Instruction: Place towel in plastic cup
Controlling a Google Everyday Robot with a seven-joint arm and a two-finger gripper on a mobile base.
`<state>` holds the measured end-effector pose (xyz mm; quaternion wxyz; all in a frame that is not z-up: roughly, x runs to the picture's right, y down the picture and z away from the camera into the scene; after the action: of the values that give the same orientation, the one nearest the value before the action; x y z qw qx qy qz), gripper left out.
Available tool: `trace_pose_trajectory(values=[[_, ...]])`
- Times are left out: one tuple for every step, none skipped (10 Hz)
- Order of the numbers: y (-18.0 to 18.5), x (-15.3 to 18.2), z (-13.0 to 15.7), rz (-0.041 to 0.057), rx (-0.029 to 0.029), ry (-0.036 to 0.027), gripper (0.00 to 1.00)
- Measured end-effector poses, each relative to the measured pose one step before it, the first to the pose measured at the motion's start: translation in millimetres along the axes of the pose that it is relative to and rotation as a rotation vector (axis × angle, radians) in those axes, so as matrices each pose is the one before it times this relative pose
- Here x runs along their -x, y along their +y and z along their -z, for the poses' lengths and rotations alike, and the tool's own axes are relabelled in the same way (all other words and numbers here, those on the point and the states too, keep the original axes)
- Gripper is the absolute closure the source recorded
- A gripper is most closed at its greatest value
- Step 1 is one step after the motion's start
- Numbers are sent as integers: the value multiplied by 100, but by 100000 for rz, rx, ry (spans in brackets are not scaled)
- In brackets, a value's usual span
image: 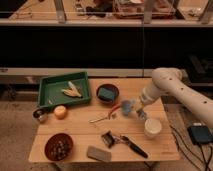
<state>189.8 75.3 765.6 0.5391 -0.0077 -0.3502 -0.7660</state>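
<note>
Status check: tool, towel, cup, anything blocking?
Tool over right side of table, up-left of plastic cup. Towel bunched at tool tip, not yet in cup. Cup upright, nothing over it; black brush lies in front, off the path.

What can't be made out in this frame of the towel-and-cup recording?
All in the camera view:
- Gripper, above the table left of and slightly above the cup: how it meets the towel is blurred.
- Cup: its inside is too small to read.
- Brown bowl: contents too small to identify.
- Green tray: the pale item inside is too blurred to name.
- Arm: cut off by the right edge.
</note>
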Motion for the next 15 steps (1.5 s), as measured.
trace_pose_trajectory(values=[[-248, -619, 1700, -204, -1959, 2367, 100], [-385, -1010, 2233, -179, -2777, 3636, 100], [-511, -1177, 2123, -103, -3286, 4168, 100], [-746, -1465, 1803, 181, -5144, 5816, 100], [-615, -846, 550, 260, -5036, 3738, 100], [-495, -583, 254, 460, -6463, 3278, 100], [-684, -671, 109, 883, -7395, 3295, 100], [-277, -277, -107, 494, -2886, 1086, 100], [-24, -18, 28, 37, -158, 80, 100], [-5, 10, 17, -13, -16, 47, 100], [24, 24, 53, -48, 60, 64, 100], [-29, -9, -26, 48, -33, -48, 100], [-11, -3, -68, 39, -44, -104, 100], [25, 48, -193, 249, 142, -290, 100], [118, 186, -285, -28, -891, -146, 100]])
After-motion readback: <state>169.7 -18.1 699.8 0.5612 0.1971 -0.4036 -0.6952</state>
